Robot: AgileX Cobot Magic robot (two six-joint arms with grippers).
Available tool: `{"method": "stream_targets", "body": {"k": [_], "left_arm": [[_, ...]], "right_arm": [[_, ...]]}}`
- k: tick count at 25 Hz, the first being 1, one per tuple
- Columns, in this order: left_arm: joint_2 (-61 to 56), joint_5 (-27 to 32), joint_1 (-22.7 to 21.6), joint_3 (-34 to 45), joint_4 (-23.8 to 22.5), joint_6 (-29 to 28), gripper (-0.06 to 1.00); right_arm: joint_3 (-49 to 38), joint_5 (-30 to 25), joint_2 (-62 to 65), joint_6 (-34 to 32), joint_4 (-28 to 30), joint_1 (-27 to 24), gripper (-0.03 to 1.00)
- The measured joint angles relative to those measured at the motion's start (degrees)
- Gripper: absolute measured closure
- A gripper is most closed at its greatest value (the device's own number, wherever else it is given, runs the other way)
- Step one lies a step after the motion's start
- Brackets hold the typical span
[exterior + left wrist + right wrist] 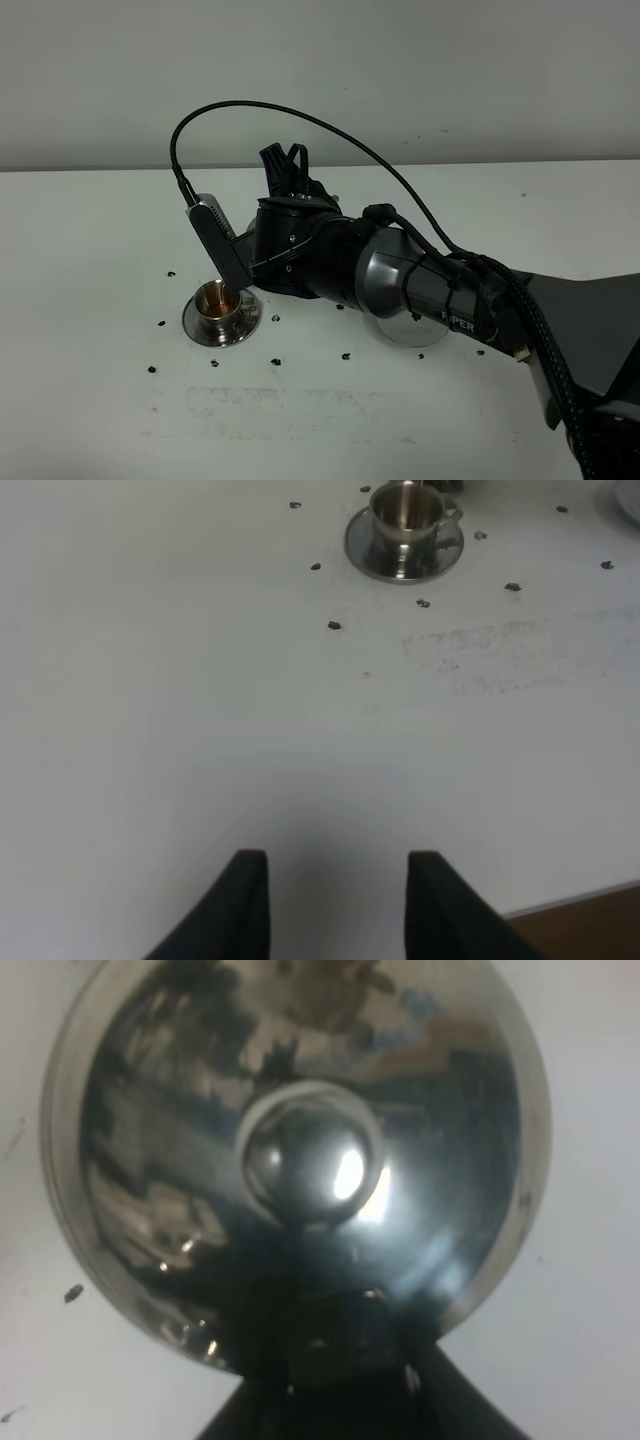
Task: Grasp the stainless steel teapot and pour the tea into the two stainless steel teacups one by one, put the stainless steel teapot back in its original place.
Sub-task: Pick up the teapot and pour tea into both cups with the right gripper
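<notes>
The stainless steel teapot fills the right wrist view, seen from above with its knobbed lid. My right gripper is shut on its handle side. In the exterior high view my right arm reaches across to the left and hides the teapot. One teacup with brownish liquid stands on its saucer just beside the arm's tip. It also shows in the left wrist view. The second teacup is hidden. A bare steel saucer lies partly under the arm. My left gripper is open, empty and far from the cup.
Small dark specks are scattered on the white table around the cup. The table's edge shows near my left gripper. A black cable arcs above the right arm.
</notes>
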State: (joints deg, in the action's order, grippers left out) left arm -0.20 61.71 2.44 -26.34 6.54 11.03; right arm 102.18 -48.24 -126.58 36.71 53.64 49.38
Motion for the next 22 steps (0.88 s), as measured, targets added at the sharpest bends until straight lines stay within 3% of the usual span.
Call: {"method": "stream_targets", "body": {"k": [22], "left_arm": [[0.0, 0.0, 0.0, 0.0, -0.1, 0.0, 0.63]], "right_arm": [[0.0, 0.6, 0.0, 1.4, 1.1, 0.0, 0.76]]}}
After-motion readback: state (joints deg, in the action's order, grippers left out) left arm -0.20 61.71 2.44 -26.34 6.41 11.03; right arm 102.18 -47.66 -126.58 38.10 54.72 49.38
